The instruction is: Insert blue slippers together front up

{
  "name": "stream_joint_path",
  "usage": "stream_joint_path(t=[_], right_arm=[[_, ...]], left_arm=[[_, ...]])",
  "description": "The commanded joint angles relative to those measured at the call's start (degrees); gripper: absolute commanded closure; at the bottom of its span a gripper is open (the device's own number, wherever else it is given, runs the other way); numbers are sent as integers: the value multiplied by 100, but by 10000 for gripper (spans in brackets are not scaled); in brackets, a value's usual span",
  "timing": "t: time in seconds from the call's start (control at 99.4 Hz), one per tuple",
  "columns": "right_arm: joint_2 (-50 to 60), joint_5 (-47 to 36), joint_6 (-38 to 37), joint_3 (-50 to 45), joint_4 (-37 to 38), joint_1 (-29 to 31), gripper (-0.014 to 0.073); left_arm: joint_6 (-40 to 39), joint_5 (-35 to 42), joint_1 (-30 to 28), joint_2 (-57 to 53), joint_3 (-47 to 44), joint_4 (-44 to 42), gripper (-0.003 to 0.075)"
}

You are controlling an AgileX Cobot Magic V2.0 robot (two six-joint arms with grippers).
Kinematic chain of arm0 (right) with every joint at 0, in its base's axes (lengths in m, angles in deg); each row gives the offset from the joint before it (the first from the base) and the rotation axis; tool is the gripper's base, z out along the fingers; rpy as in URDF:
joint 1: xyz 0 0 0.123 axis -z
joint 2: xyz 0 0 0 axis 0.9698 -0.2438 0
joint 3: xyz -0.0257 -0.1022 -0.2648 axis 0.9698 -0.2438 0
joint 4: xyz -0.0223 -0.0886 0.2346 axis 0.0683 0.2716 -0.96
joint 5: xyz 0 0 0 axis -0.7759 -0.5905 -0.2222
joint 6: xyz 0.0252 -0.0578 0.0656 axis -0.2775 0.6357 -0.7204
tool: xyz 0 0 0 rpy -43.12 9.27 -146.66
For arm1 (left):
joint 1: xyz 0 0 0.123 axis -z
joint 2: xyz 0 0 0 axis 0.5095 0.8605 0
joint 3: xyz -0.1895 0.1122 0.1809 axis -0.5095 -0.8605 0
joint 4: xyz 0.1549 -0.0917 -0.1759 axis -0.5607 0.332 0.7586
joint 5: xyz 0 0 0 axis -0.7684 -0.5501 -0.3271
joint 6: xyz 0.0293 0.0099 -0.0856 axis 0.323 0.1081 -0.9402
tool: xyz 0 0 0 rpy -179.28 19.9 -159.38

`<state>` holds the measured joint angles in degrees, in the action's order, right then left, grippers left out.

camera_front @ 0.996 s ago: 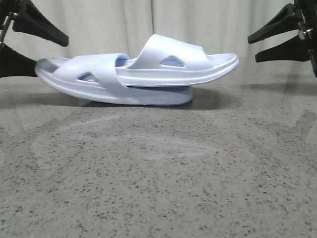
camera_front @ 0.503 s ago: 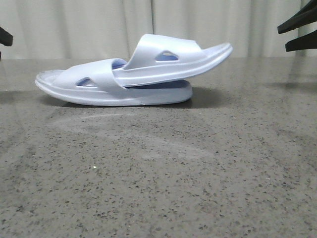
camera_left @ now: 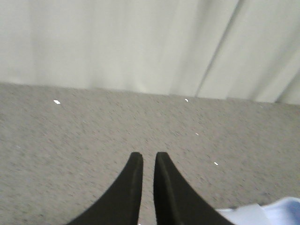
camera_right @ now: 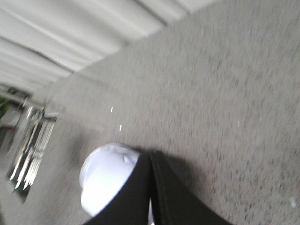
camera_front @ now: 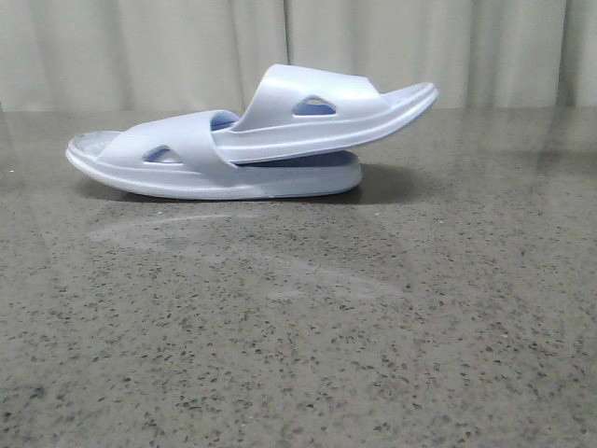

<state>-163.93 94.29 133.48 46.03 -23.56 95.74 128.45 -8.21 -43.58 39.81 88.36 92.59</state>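
Observation:
The two blue slippers lie nested on the table in the front view. The lower slipper (camera_front: pixel 187 173) lies flat. The upper slipper (camera_front: pixel 326 117) is pushed under the lower one's strap, and its right end tilts up off the lower sole. Neither gripper shows in the front view. My left gripper (camera_left: pixel 146 155) hangs over bare table with only a narrow gap between its fingers, holding nothing; a slipper corner (camera_left: pixel 274 213) shows beside it. My right gripper (camera_right: pixel 151 153) is shut and empty, with a rounded slipper end (camera_right: pixel 105 180) behind its fingers, apart from them.
The grey speckled table (camera_front: pixel 298 327) spreads in front of the slippers. A pale curtain (camera_front: pixel 140 47) hangs behind the table's far edge. In the right wrist view a metal frame (camera_right: pixel 28 145) stands beyond the table.
Both grippers have drawn back out of the front view, the left to the left and the right to the right. The upper slipper's right end tilted up a second ago and has stayed still since.

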Motion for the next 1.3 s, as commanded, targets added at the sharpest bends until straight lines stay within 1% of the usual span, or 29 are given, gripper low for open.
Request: stream_joint_path(t=[0.0,0.091,0.151,0.201,0.261,0.322,0.372,0.523,0.573,0.613,0.734,0.905,0.976,1.096,1.287], right_arm=[[671,-396,76,155,-375,35,671],[1084,-1006,76,83,-577,4,671],[1395,-1424,92,24,-685,-95,671],[1614,-1569,277,-25,-630,-174,671],[1854,-1569,629,-41,-493,-272,671],[2014,-1498,725,-41,-151,-406,671],[2125,-1473,725,-41,171,-591,671],[2505,-1563,725,-210,1588,-1525,671],[2690,-1739,725,-393,1874,-1760,671],[2871,-1898,725,-606,1924,-1897,671],[3481,-2731,725,-1424,1913,-2060,671],[4404,-3709,735,-2805,1966,-2061,671],[4794,-3988,735,-3355,1966,-2061,672],[5407,-4149,735,-4196,1939,-2061,672],[6112,-4332,735,-5102,1636,-2061,672]], left_arm=[[-5,716,87,-460,178,-87,705],[-5,1326,279,-758,113,-170,705],[-5,1678,515,-921,73,-259,705],[-5,1893,749,-1077,59,-654,705],[-5,1918,965,-1238,59,-1226,705],[-5,1843,1133,-1413,59,-1706,705],[-5,1776,1222,-1540,50,-1856,705],[-5,1805,1398,-2058,-203,-2167,705],[-7,1814,1420,-2216,-352,-2189,705],[-94,1837,1420,-2379,-532,-2177,705],[-159,2099,1420,-2823,-1208,-2166,705],[-159,2725,1420,-3452,-2387,-2032,705],[-159,2798,1420,-3713,-2793,-1990,705],[-159,2848,1420,-4070,-3392,-1620,705],[-149,2848,1420,-4677,-4066,-1165,705]])
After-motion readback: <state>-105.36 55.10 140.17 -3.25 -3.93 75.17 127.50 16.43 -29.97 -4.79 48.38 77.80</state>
